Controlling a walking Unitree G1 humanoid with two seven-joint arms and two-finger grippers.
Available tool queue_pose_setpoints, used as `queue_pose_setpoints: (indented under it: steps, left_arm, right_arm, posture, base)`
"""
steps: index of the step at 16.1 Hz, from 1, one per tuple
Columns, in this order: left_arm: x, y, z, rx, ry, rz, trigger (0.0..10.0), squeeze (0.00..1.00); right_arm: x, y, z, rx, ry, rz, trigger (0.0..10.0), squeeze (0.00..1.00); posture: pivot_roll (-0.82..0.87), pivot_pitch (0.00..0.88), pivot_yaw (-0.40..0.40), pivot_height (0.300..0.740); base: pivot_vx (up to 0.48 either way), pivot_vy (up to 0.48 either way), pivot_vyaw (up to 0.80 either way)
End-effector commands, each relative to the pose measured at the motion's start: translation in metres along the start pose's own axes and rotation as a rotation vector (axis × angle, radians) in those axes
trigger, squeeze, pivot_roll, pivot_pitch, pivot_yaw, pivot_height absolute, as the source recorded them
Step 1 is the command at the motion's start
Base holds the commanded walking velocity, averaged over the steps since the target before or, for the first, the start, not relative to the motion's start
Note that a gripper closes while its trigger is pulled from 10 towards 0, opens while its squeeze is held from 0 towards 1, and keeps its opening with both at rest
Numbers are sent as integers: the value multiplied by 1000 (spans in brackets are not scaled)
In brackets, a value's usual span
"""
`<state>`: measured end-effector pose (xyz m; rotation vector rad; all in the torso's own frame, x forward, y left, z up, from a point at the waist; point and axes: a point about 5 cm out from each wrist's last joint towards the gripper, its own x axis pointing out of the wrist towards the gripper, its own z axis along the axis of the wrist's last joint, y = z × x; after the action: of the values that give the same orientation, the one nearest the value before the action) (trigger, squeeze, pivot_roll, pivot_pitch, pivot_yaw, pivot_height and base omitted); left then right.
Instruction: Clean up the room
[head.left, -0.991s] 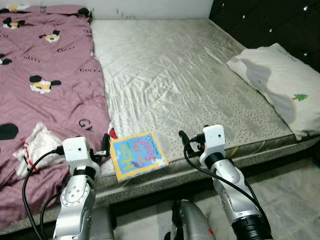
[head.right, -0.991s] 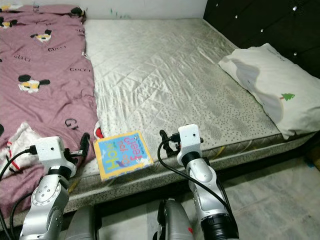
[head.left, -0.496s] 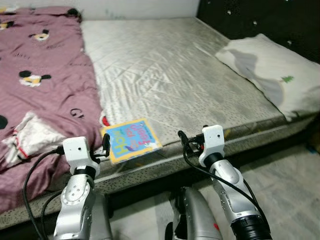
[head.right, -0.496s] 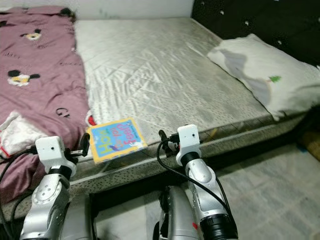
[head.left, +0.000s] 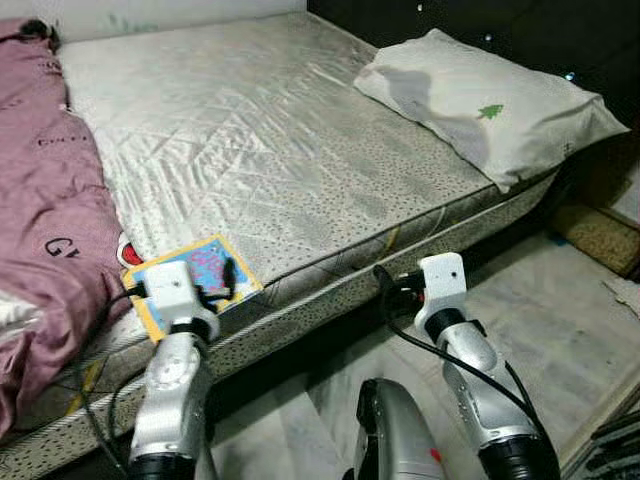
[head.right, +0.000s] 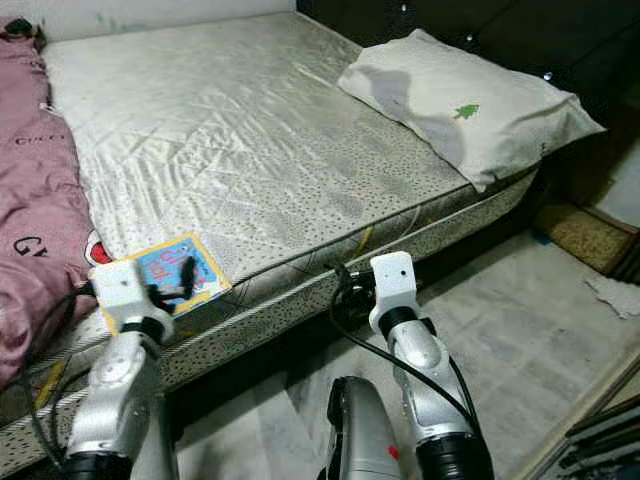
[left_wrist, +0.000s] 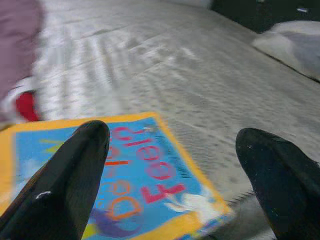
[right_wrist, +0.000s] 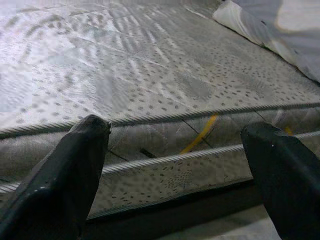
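A picture book (head.left: 205, 265) with a yellow border and blue cover lies flat at the near edge of the bare mattress (head.left: 270, 130). My left gripper (head.left: 222, 283) hovers just over the book's near side, open. In the left wrist view the book (left_wrist: 150, 185) lies between and below the spread fingers (left_wrist: 75, 170). My right gripper (head.left: 386, 290) is open too, held off the bed in front of the mattress side (right_wrist: 165, 150), with nothing between its fingers.
A purple printed blanket (head.left: 40, 200) covers the bed's left part, with a small red item (head.left: 128, 250) beside the book. A white pillow (head.left: 480, 100) lies against the dark headboard (head.left: 500, 20). Pale floor (head.left: 560, 310) and a brown mat (head.left: 600, 235) lie to the right.
The camera has swung right, so the bed sits further left in view. My left gripper, earlier just left of the book, now hangs over its near side. Both grippers stay open.
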<state>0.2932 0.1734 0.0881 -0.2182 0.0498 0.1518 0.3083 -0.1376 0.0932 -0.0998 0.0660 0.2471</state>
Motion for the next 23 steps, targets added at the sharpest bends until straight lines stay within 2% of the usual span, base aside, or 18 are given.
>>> queue_pose_setpoints:
  steps: [1,2,4,5,8,10,13,16,18,20,23]
  left_arm:
    - [-1,1,1,-15,6,34,10000,0]
    - [-4,3,0,-35,13,69,10000,0]
    - [-12,10,-2,-1,7,106,10000,0]
    - [-16,14,-4,7,14,123,10000,0]
    - [-17,21,-5,17,24,143,10000,0]
    - [-13,27,-10,34,73,148,10000,0]
    - [2,34,-14,20,128,137,10000,0]
    - [19,29,-5,14,121,94,10000,0]
    - [25,24,3,36,96,52,10000,0]
    - [22,19,3,37,94,28,10000,0]
    - [1,17,-9,49,129,17,10000,0]
  right_arm:
    - [0,0,4,-3,-11,5,10000,0]
    - [-1,-2,4,-5,-9,3,10000,0]
    - [-1,-3,4,-20,-9,12,10000,0]
    - [-1,1,6,-61,-20,40,10000,0]
    - [-1,4,5,-55,-19,42,10000,0]
    - [0,3,6,-52,-19,36,10000,0]
    - [-1,-3,8,-47,-20,15,10000,0]
    - [-7,-9,10,-44,-27,-5,10000,0]
    - [-9,-9,9,-43,-26,-5,10000,0]
    - [-10,-9,9,-42,-25,-2,10000,0]
    - [-9,-8,9,-37,-26,9,10000,0]
  posture:
    - [3,93,-87,523]
    - [2,95,-87,523]
    - [3,98,-88,523]
    - [3,98,-88,523]
    - [15,100,-93,523]
    - [14,97,-91,523]
    - [5,98,-91,523]
    - [-20,100,-85,523]
    - [-22,101,-83,523]
    - [-19,101,-83,523]
    - [-16,101,-82,523]
  base:
    - [0,0,0]
    - [0,0,0]
    - [0,0,0]
    - [0,0,800]
    - [0,0,800]
    - [0,0,697]
    - [0,0,0]
    - [0,0,0]
    - [0,0,0]
    - [0,0,0]
    - [0,0,0]
